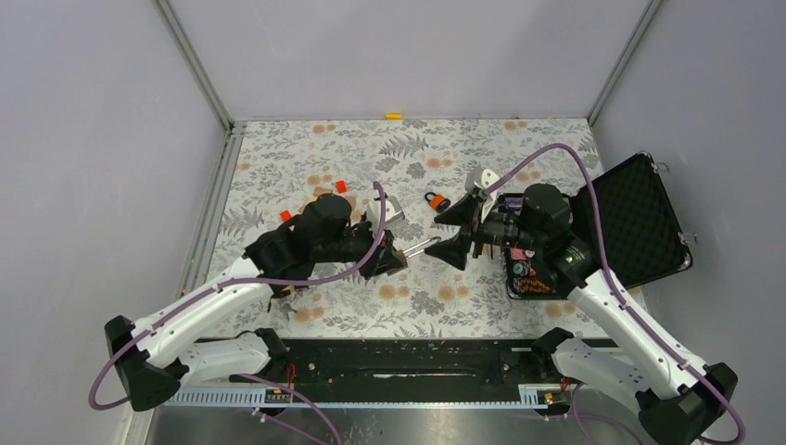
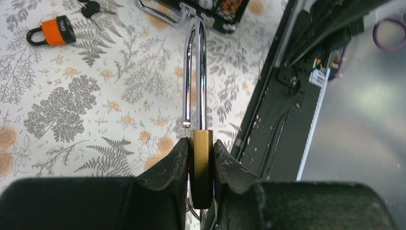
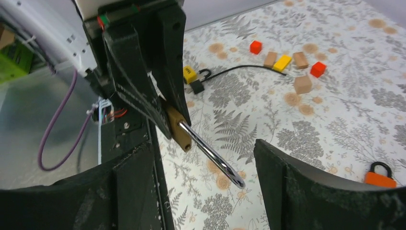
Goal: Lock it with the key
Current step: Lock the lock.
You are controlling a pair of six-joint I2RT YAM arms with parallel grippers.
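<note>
Padlock, brass (image 2: 202, 163): body clamped edge-on between the two fingers of the left gripper (image 2: 201, 146), held above the table (image 1: 278, 148). Steel shackle (image 2: 195, 72) sticks straight out past the fingertips. It is open: one leg ends free just short of the body, the other runs into it.

From above, the left gripper (image 1: 399, 258) sits near the table's middle, with the shackle pointing toward the right arm.

Right gripper (image 1: 434, 236): jaws spread wide, nothing held. It faces the left gripper head-on. In the right wrist view the shackle's curved end (image 3: 225, 170) lies in the gap between the right fingers (image 3: 306, 191) and appears to touch neither.

Orange padlock (image 2: 52, 32): flat on the table, on the far side of the grippers, shackle closed. Dark-headed key (image 2: 91, 7) lies just beside it; no gripper is on it.

Black case (image 1: 640, 222): open at the right edge of the table, behind the right wrist.

Small blocks (image 3: 302, 84), red, tan and yellow, are scattered loosely on the table behind the left gripper.
</note>
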